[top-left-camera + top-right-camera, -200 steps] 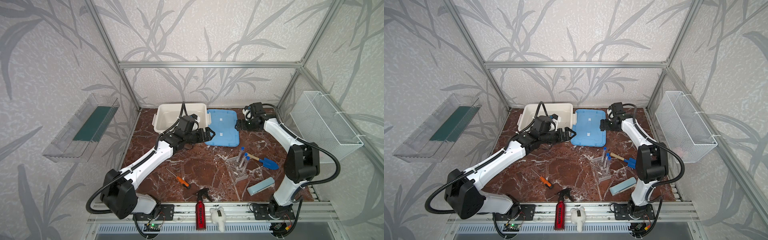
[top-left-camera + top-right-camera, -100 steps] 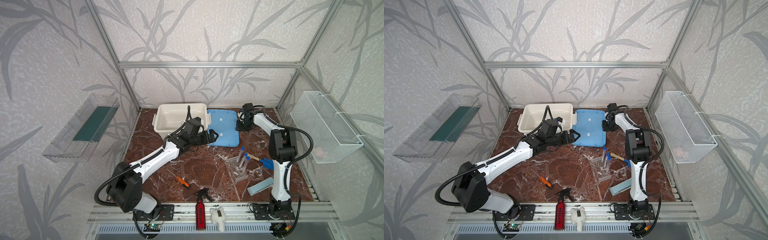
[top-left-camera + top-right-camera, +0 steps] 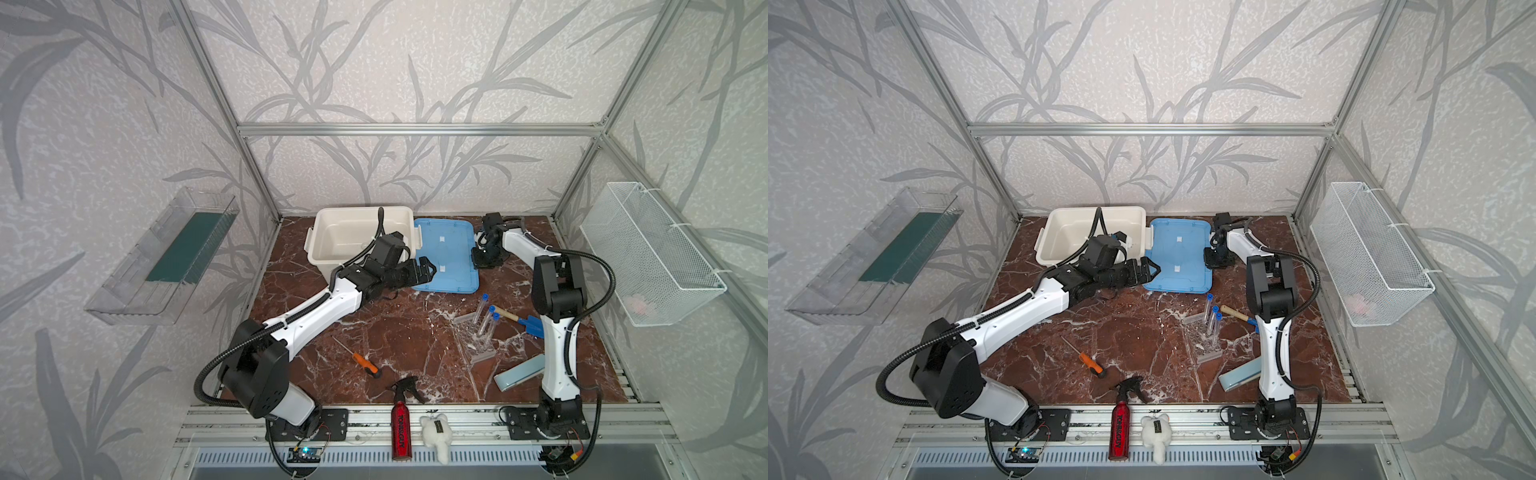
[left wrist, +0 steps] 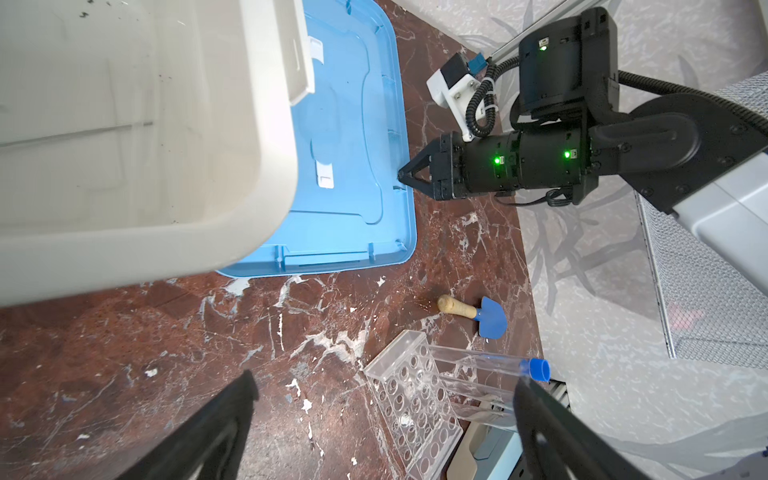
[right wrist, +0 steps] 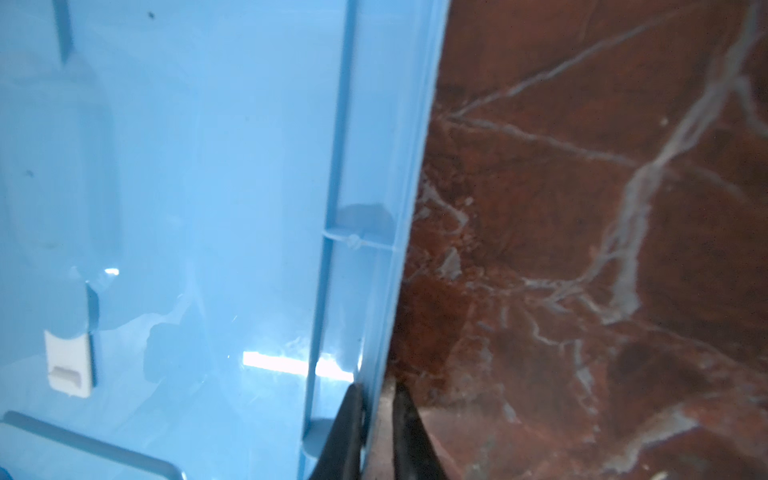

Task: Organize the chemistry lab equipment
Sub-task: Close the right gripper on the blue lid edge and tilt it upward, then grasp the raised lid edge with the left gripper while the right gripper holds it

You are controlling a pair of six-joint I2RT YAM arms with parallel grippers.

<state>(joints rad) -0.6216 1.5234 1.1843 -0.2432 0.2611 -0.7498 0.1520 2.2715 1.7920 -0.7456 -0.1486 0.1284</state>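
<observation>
1. On the front rail: red spray bottle (image 3: 401, 424) and small white plush toy (image 3: 434, 430), side by side.
2. On the near part of the desk (image 3: 395, 332): orange-handled screwdriver (image 3: 365, 363), well apart from both arms.
3. Right of centre: clear plastic tube rack (image 3: 478, 345), with three blue-capped tubes (image 3: 484, 320) standing tilted in it. Near it, a blue trowel (image 3: 530, 324) and a pale flat block (image 3: 519, 372).
4. Left arm: rooted at the near left, shoulder joint raised, white forearm stretched low across the desk toward the far middle, wrist roughly level.
5. Left claw (image 3: 426, 269): spread wide and holding nothing, pointed rightward at the near left part of the blue lid (image 3: 444, 253), just beside the white bin (image 3: 361, 209). In the left wrist view, both dark fingers (image 4: 216, 419) far apart at the frame's edge.
6. Right arm: rooted at the near right, lower link rising almost upright, elbow folded, forearm reaching to the far side, wrist bent down toward the lid's right edge.
7. Right claw (image 5: 376, 390): pressed nearly together, pinching the raised rim of the blue lid, one fingertip on each side of it.
8. Farthest back: white bin, open, with the lid flat on the desk against its right side.
</observation>
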